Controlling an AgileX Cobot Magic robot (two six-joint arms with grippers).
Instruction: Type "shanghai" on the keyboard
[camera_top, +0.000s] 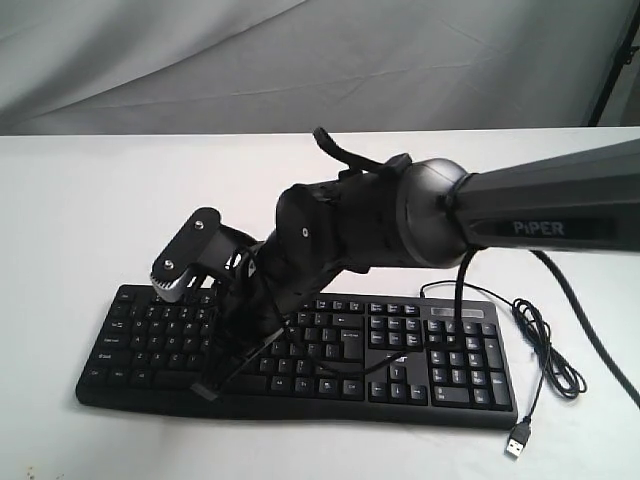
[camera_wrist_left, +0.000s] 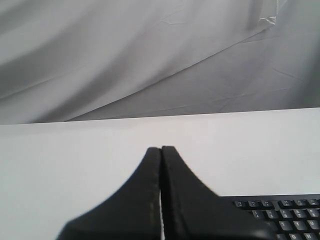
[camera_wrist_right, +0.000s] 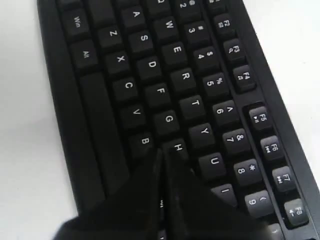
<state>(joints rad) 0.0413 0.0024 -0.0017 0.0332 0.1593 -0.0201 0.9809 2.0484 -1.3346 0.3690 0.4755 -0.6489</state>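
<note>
The long black keyboard (camera_top: 440, 365) lies on the white table, number pad to the right. My right arm reaches across it from the right, and my right gripper (camera_top: 245, 335) points down onto the letter keys. In the right wrist view the right gripper (camera_wrist_right: 162, 151) is shut, empty, with its tip at the edge of the H key (camera_wrist_right: 178, 147), between H and B. My left gripper (camera_wrist_left: 161, 148) is shut on nothing and hangs over bare table; a corner of the keyboard (camera_wrist_left: 282, 212) shows beside it. The left gripper does not show in the exterior view.
The keyboard's thin black USB cable (camera_top: 545, 345) lies coiled on the table right of the number pad, its plug (camera_top: 517, 441) loose near the front edge. A grey cloth backdrop (camera_top: 300, 60) hangs behind the table (camera_top: 90, 210).
</note>
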